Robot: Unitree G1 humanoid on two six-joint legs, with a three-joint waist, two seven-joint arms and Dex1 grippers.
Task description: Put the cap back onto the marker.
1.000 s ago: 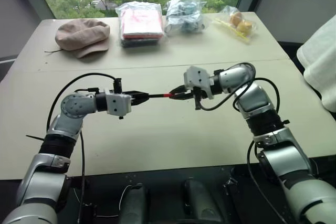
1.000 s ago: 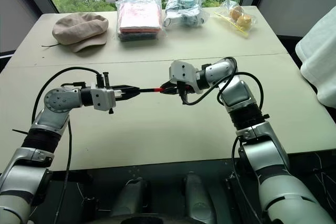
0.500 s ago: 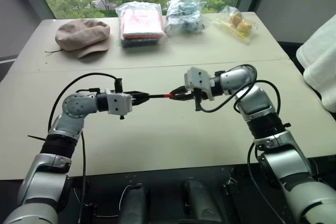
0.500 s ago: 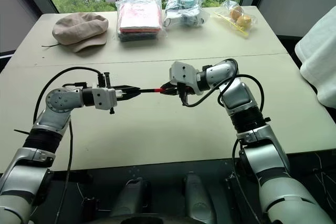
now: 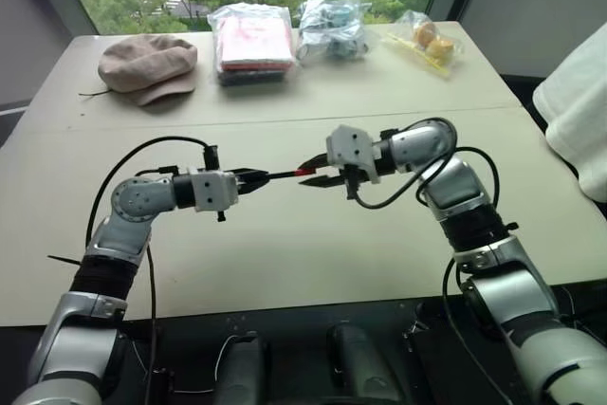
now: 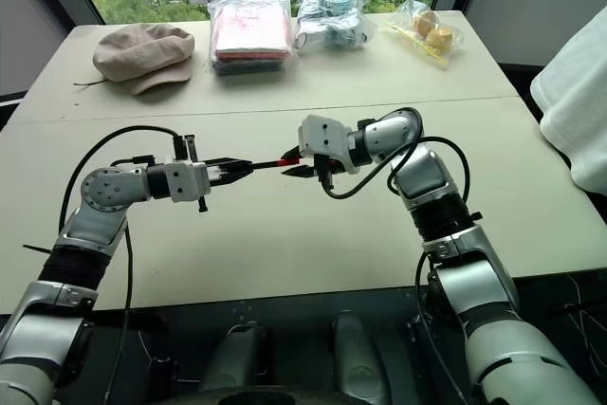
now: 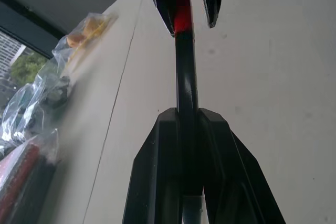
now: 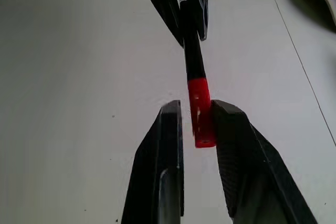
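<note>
the left gripper is clamped tight on the marker, holding it roughly level above the table with its free end pointing toward 3 o'clock. the cap already sits on that end: in the right wrist view the red sleeve runs straight on from the black barrel with no gap showing. the right gripper faces the left one from the 3 o'clock side, and its two fingers stand apart on either side of the cap; one pad looks to be touching or nearly touching the red plastic, the other is clear of it. so the capping step looks done or nearly so, and the moment in hand seems to be the release. i cannot tell whether the cap has clicked fully home. the next move calls for the right gripper to back off straight toward 3 o'clock, along the line of the marker, without dragging the cap loose; if it is not fully seated, a short push along that line would be needed first. far across the table, at 12 o'clock, lie a hat and some bagged things.
</note>
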